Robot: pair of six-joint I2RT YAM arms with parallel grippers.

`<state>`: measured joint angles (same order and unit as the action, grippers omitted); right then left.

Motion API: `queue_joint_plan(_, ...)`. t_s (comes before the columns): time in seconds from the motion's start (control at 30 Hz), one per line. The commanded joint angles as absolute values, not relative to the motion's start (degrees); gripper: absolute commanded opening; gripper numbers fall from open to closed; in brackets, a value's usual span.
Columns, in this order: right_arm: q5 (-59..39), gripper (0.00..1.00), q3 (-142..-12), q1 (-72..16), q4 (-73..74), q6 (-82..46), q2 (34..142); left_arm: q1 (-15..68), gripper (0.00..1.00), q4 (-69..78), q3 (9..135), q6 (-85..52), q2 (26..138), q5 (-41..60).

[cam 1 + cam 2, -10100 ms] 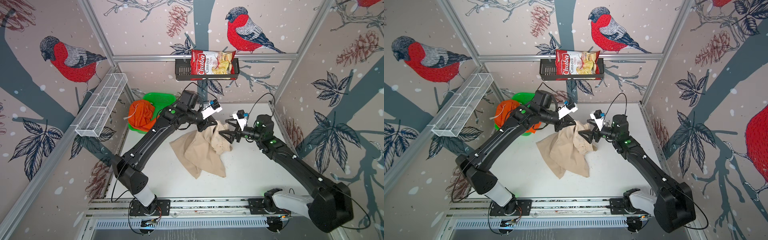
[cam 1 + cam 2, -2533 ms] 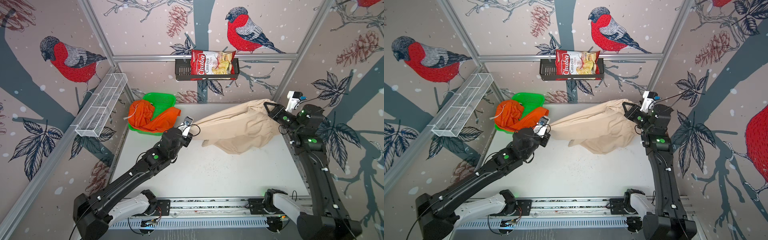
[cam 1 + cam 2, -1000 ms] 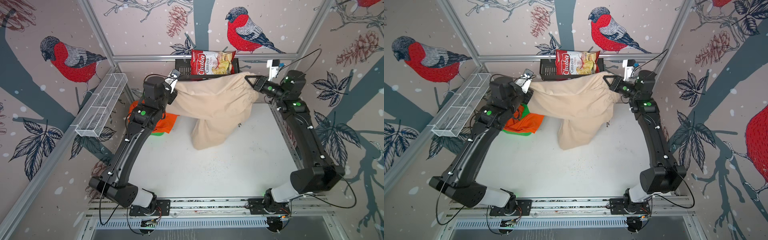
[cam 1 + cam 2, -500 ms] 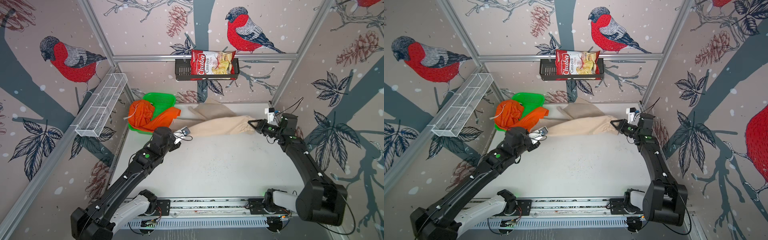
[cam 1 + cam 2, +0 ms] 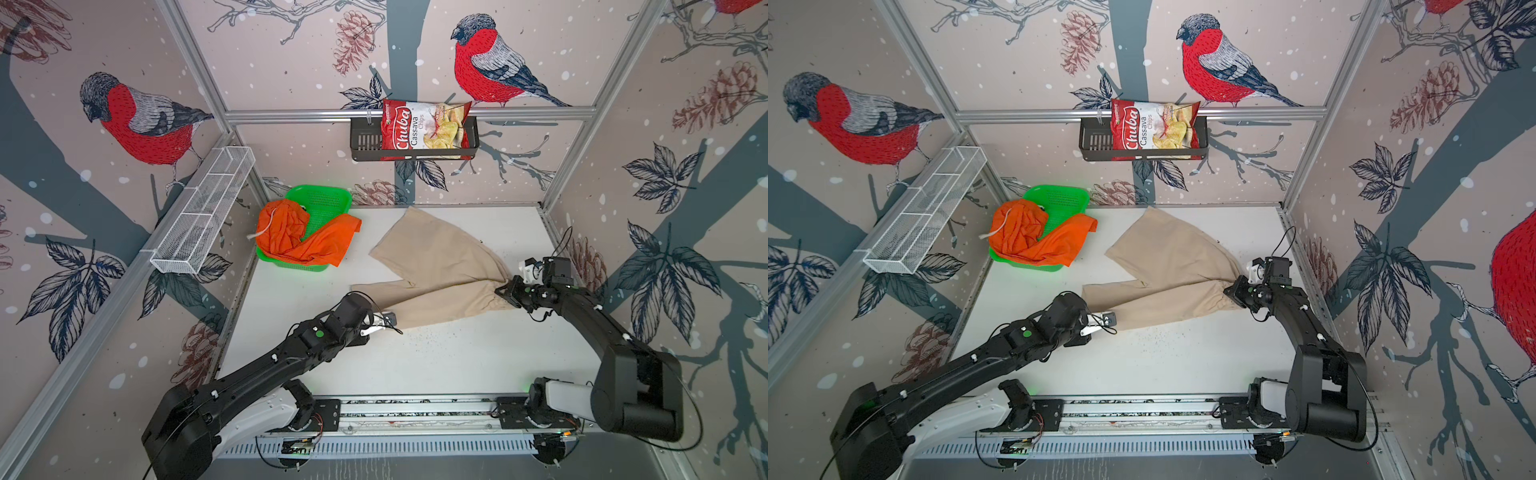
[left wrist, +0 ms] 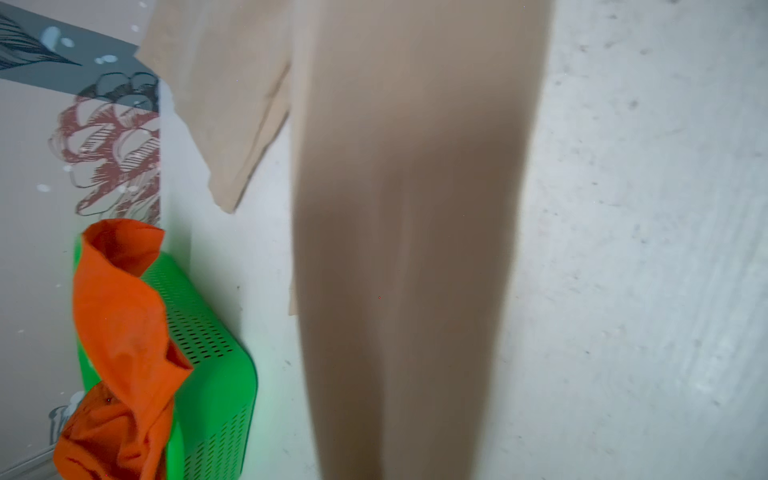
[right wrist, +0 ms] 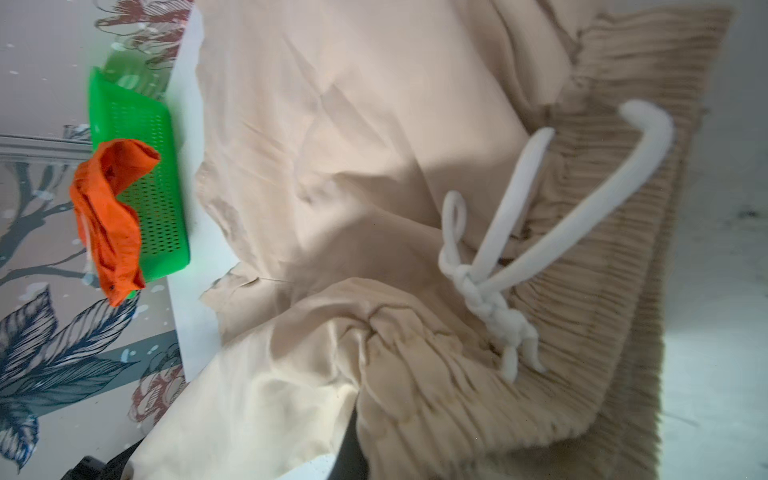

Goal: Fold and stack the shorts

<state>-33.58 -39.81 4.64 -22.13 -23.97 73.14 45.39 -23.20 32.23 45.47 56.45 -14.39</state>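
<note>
Right now the left tool (image 5: 384, 324) grips one edge of the beige shorts (image 5: 436, 266), the right tool (image 5: 504, 289) their waistband (image 7: 615, 266); they lie spread on the bench (image 5: 436, 361), orange shorts (image 5: 299, 239) in the basket (image 5: 328, 197). If I pull hard, a grip could slip or the cloth bunch. Left fingertips are hidden; that wrist view is blurred.
</note>
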Motion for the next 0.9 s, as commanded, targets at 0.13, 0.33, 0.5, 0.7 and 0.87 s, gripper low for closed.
queue_joint_plan(0.13,-22.4,0.12,-38.69,2.16,-26.96,-22.8,73.05,49.2,0.02,-27.76,30.03,45.3,56.78,-15.01)
queue_joint_plan(0.33,-16.92,0.2,-37.33,0.08,-28.8,-23.73,72.06,52.34,0.22,-29.79,27.45,44.04,55.9,-14.43)
queue_joint_plan(0.5,-14.38,0.5,-40.69,-0.17,-32.94,-23.32,66.94,53.37,0.96,-30.35,28.25,41.14,55.37,-13.38)
queue_joint_plan(0.7,-8.41,0.55,-49.41,-0.41,-40.54,-21.98,60.97,53.7,0.97,-33.66,34.91,34.12,54.85,-8.49)
queue_joint_plan(0.87,-14.17,0.53,-48.49,-5.86,-35.43,-23.99,57.4,53.61,0.97,-33.05,41.93,24.65,55.69,-3.81)
